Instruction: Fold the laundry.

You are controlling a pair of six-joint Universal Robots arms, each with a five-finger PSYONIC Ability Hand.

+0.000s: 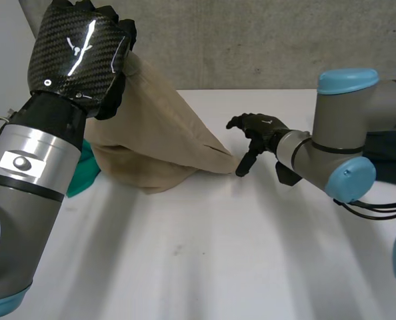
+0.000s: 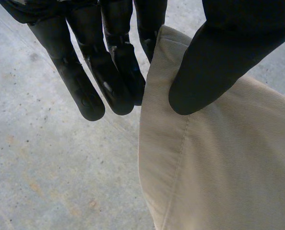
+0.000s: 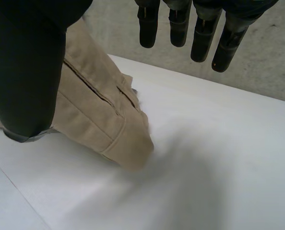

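Cloth (image 1: 161, 140) hangs pinched in the raised left hand (image 1: 78, 50); right hand (image 1: 258, 130), fingers (image 3: 202, 43) spread, reaches low at its corner.

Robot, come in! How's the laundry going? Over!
Left robot hand pinching beige cloth, lifted. Right robot hand open at its low corner. Green cloth behind, not blocking.

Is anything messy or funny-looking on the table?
Nothing is torn or spilled. The tan cloth is not flat, though. The left hand pinches one edge up high, so it hangs like a tent, with its bottom bunched on the white table. The right hand is open at its low corner.
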